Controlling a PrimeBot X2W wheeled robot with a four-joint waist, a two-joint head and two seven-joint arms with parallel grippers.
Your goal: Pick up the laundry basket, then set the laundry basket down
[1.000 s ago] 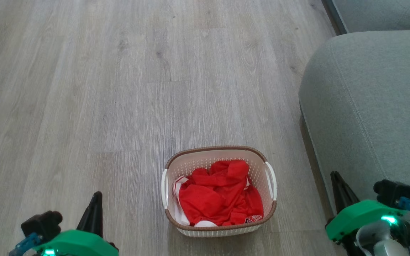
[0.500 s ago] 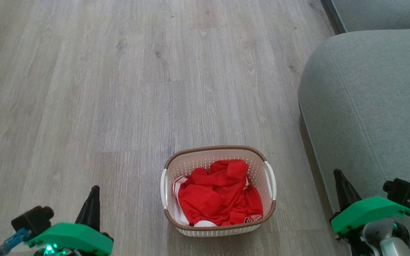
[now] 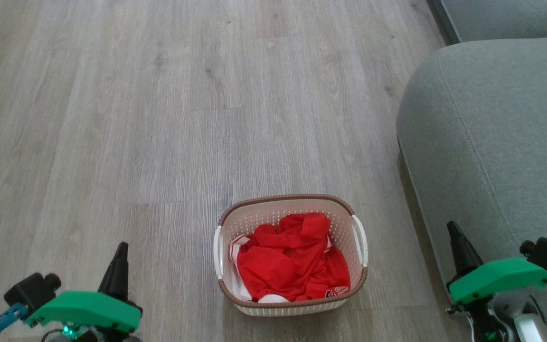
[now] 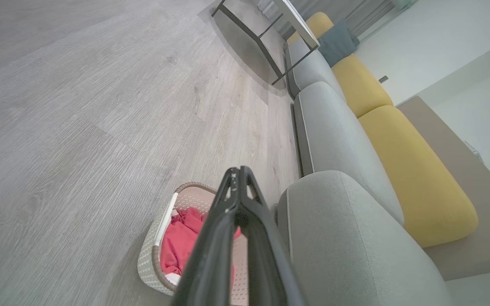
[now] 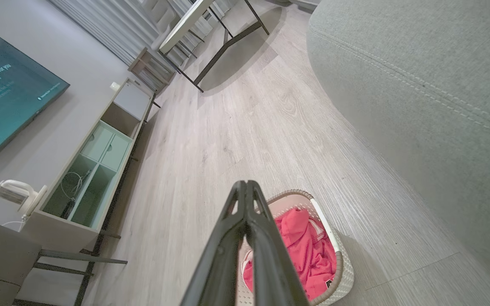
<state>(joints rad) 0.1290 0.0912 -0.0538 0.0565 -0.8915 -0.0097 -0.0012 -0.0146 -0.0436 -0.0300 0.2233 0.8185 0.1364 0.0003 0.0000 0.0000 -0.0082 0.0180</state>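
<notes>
While between tip-to-tip left gripper (image 3: pixel 120 249) and likewise closed right gripper (image 3: pixel 454 230), perforated cream laundry basket (image 3: pixel 254 221); brown woven-look rim

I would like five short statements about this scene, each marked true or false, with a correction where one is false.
1. The laundry basket stands on the floor. True.
2. The left gripper grips a basket handle. False: it is shut on nothing, apart from the basket.
3. The basket holds red clothing. True.
4. The grey sofa is to the robot's left of the basket. False: it is to the right.
5. The right gripper is open. False: its fingers meet at the tips.
</notes>
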